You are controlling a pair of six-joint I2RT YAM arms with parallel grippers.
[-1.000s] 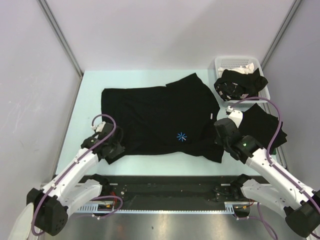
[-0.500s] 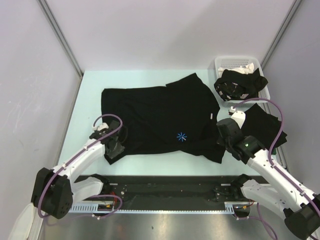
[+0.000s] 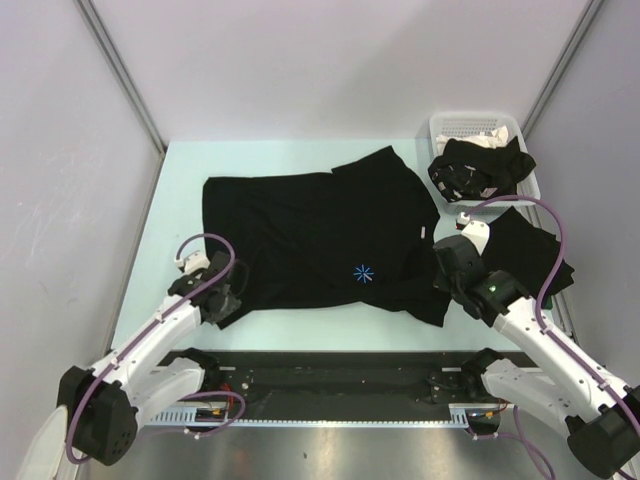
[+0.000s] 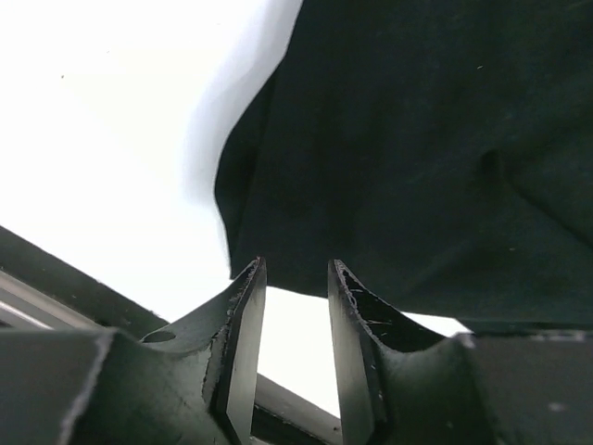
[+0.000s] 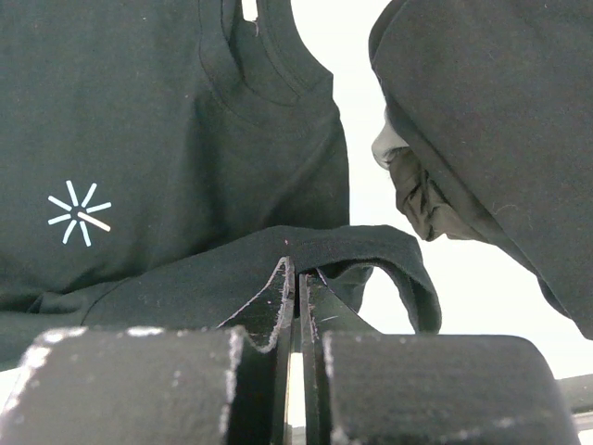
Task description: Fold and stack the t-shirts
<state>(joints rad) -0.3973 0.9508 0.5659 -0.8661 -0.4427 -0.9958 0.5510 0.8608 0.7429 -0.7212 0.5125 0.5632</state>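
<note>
Black starburst t-shirt (image 3: 310, 235) lies spread flat across the middle of the pale table (image 3: 300, 160) in the top view, light-blue starburst mark (image 3: 363, 273) near its near edge. The left gripper (image 3: 228, 303) sits at the shirt's near-left corner and the right gripper (image 3: 443, 285) at its near-right corner. A second black shirt (image 3: 530, 255), folded, lies on the table's right side, just beside the right arm. The white slotted basket (image 3: 480, 127) at the far right corner holds one bunched black garment (image 3: 480, 165) with some white cloth behind it. That makes three black garments, one basket and two grippers; jaw state is unreadable from above. Left wrist view: left gripper (image 4: 295, 271) has its jaws a narrow gap apart with nothing between them, only bright table showing in the gap, and its fingertips (image 4: 252, 278) reach just to the shirt's hem (image 4: 389, 185). Right wrist view: right gripper (image 5: 296, 269) has its jaws pressed together, pinching a raised fold of the starburst t-shirt (image 5: 185, 139). This view also shows the white neck label (image 5: 248, 9). The starburst mark (image 5: 79, 218) is at left, and the folded shirt (image 5: 482, 111) is close at right, apart from the pinched one.
</note>
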